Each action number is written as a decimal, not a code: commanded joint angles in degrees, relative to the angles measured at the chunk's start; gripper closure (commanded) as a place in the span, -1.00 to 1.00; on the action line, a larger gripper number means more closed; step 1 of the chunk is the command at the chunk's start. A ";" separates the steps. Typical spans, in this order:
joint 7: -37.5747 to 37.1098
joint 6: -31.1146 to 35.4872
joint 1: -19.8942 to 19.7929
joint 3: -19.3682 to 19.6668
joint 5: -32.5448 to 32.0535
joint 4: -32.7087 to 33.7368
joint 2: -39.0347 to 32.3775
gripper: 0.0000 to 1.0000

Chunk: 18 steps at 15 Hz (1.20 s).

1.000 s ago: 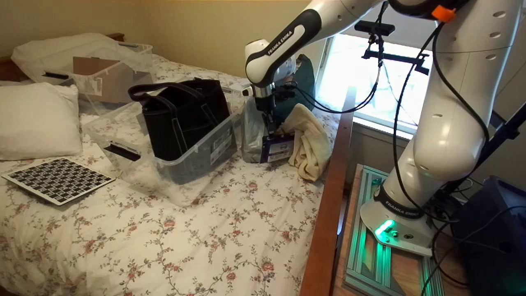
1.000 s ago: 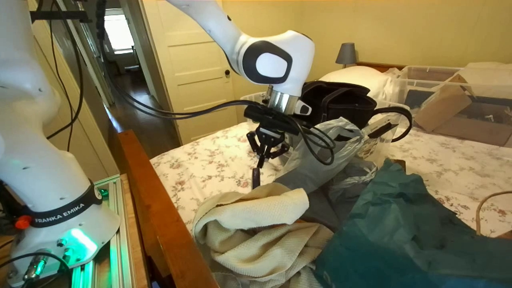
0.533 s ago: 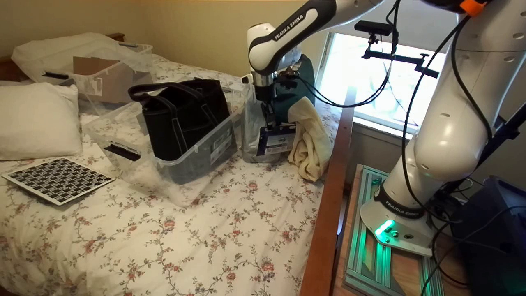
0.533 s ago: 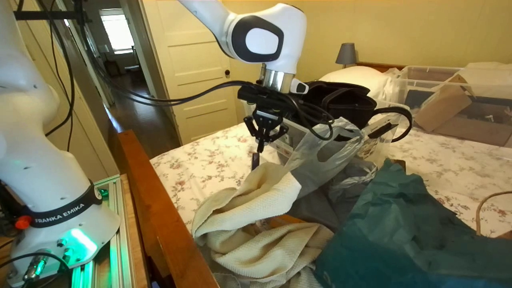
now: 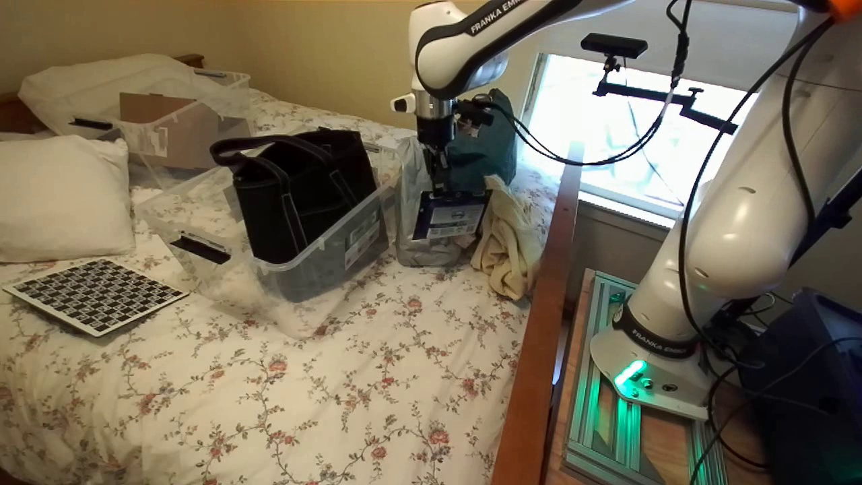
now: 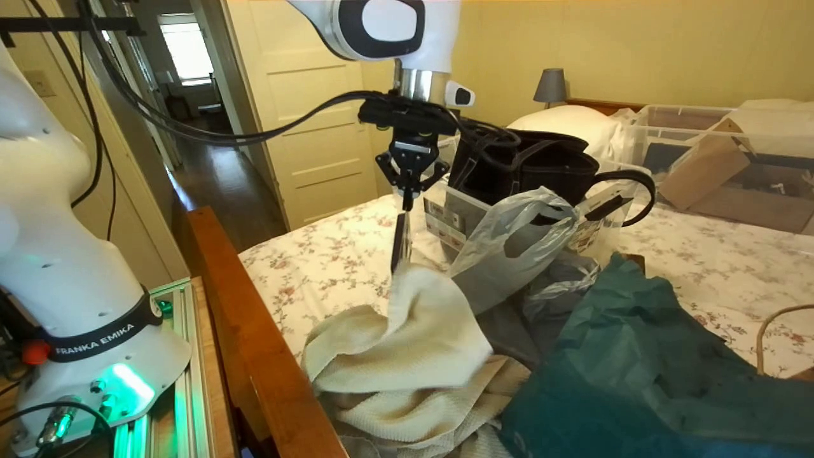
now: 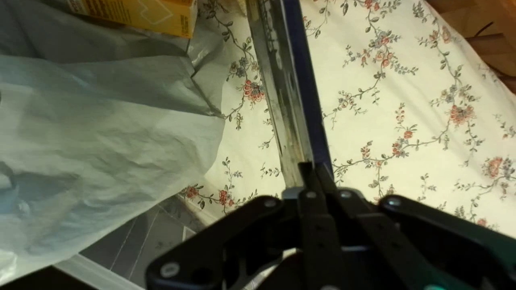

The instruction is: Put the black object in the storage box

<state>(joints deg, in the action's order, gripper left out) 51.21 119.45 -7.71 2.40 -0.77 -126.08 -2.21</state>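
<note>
Here, jaws clamped on a flat blue package [image 5: 450, 215], the gripper [image 6: 407, 203] should rise clear of the towel [image 6: 407, 356] before nearing the storage box [image 5: 330, 259].

The arm [image 5: 741, 229] stands on its base [image 5: 660, 377] just outside the wooden edge [image 5: 547, 323] of the bed [image 5: 363, 391], its forearm [image 5: 532, 30] angled out over that edge. The wrist [image 6: 425, 88] hangs roughly upright above the bed, the gripper [image 6: 407, 205] pointing straight down. In the wrist view its two fingers [image 7: 315, 225] are pinched together. A pale green light [image 5: 632, 372] glows on the base.
</note>
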 commanded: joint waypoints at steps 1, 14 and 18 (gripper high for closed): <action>-0.73 0.03 1.63 0.42 1.64 -2.66 6.43 0.99; 2.54 -1.49 1.93 1.62 2.65 0.49 3.94 0.99; 6.53 -5.74 1.98 1.88 3.44 3.63 4.25 0.99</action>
<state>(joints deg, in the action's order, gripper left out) 53.64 118.26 -6.45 3.47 0.37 -125.46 1.48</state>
